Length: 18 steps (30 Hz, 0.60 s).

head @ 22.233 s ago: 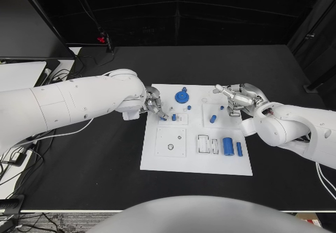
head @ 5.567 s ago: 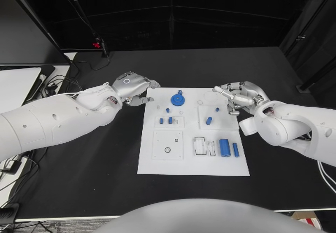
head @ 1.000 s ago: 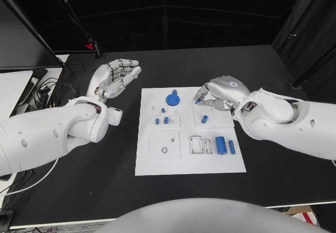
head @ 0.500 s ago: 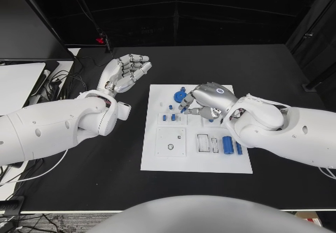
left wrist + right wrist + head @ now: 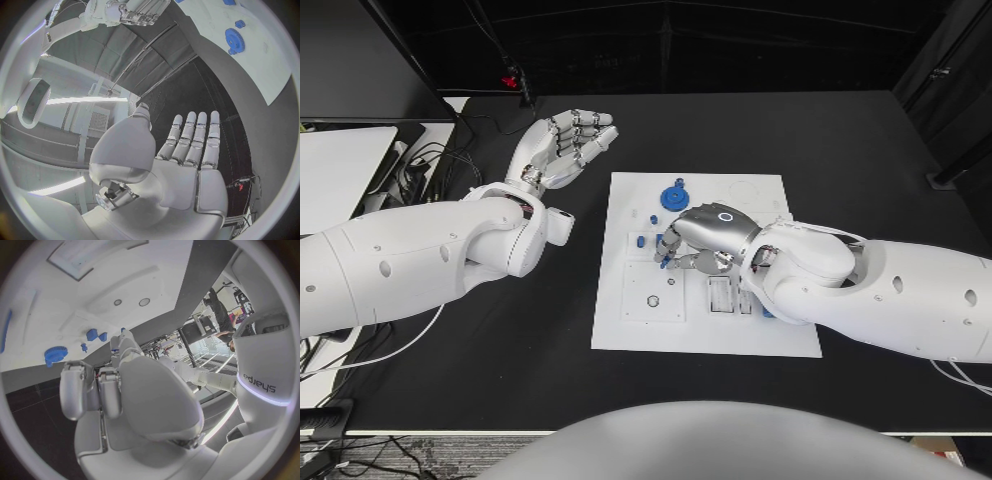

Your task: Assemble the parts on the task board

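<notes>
The right hand (image 5: 697, 238) has slid further across the white board (image 5: 635, 330) on the bench, fingers curled over small blue pegs (image 5: 640, 241), grip unclear. Left hand (image 5: 564, 145) spread wide, empty.

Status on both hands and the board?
Left hand open, off the board. Right hand over task board, fingertips by small blue parts; grip unclear. Nothing blocking.

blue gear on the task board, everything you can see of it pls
The blue gear is a round toothed wheel, plastic-looking, with a small raised knob at its far edge. It lies flat near the far edge of the white task board, just beyond the right robot hand, which hovers nearer and does not touch it. The left robot hand is raised over the bare table, well clear.
</notes>
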Motion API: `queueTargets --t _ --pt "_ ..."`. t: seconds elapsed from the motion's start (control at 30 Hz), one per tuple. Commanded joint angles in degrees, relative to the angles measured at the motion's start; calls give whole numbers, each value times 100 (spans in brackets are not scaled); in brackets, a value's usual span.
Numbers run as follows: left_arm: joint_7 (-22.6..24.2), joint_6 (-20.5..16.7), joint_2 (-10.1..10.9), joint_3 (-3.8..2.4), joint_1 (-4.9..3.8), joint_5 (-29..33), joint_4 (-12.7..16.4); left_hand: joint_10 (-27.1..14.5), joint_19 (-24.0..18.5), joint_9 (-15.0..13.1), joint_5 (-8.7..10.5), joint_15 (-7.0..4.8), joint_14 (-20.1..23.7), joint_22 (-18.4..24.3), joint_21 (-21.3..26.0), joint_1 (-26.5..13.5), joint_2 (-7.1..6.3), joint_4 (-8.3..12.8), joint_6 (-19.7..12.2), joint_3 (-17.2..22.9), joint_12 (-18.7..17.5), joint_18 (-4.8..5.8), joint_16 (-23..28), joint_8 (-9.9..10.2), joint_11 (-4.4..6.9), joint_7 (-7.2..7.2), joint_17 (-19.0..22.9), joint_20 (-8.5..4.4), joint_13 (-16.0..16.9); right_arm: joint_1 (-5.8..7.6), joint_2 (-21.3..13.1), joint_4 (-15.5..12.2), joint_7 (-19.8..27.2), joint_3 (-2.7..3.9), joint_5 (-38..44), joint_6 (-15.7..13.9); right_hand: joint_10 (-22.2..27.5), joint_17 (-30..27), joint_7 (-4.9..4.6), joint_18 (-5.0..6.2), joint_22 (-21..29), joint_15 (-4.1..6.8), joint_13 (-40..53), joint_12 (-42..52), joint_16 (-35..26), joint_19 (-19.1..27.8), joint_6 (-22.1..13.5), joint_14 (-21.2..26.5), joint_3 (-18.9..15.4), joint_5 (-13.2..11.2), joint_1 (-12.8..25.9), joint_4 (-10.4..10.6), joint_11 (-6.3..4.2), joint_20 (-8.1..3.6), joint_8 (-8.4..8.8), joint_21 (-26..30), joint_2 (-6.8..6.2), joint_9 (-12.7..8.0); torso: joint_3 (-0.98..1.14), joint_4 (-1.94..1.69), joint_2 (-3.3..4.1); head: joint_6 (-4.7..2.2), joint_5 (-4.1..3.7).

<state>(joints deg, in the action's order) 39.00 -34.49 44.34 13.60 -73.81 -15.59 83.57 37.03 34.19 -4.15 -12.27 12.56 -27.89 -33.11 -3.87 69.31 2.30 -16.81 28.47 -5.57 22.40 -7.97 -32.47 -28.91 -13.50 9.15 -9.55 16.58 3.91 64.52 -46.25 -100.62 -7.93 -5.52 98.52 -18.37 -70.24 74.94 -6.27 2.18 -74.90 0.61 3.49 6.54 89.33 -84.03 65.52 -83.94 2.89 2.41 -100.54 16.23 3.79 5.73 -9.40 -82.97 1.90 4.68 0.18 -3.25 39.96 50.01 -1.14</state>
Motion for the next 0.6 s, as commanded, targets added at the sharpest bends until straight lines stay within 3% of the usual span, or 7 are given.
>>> queueTargets --t 0.03,0.3,0.43,0.6 --pt "268 42 -7 -5 -8 8 5 -31 36 5 -33 -19 39 6 -16 2 58 7 -41 -33 31 7 -31 -27 10 661 6 -3 -7 -28 38 11 -121 2 -20 421 -43 1405 -80 -16 -1178 -25 -6 -33 16 -164 52 -585 40 34 -21 -2 -7 -3 1 48 24 1 -3 2 1 -1 2" --pt "264 42 -15 -5 -8 8 -2 -37 38 7 -35 -18 47 13 -15 -2 69 7 -46 -44 39 7 -40 -33 9 662 16 -3 -8 -109 105 54 -221 2 118 526 -38 1396 -93 -7 -1164 -34 -6 -71 12 -145 35 -583 57 34 -21 2 5 4 23 81 18 -5 -2 13 -2 -1 1" --pt "262 46 -20 -5 -8 8 -1 -37 38 7 -35 -18 47 13 -15 -2 69 7 -46 -44 39 7 -40 -33 9 662 16 -3 -8 -121 90 56 -256 2 185 581 -37 1390 -96 -7 -1163 -37 -6 -80 9 -143 31 -582 59 33 -18 3 8 6 28 84 12 -6 3 -4 5 -1 -20" --pt "259 40 -18 -5 -7 8 -7 -39 39 8 -36 -17 49 16 -15 -4 75 7 -49 -49 44 7 -45 -36 9 663 22 -3 -8 -127 78 50 -309 2 217 669 -36 1388 -99 -6 -1163 -40 -6 -90 8 -143 27 -581 61 33 -15 5 11 8 33 85 8 -8 -2 15 0 -1 -27"
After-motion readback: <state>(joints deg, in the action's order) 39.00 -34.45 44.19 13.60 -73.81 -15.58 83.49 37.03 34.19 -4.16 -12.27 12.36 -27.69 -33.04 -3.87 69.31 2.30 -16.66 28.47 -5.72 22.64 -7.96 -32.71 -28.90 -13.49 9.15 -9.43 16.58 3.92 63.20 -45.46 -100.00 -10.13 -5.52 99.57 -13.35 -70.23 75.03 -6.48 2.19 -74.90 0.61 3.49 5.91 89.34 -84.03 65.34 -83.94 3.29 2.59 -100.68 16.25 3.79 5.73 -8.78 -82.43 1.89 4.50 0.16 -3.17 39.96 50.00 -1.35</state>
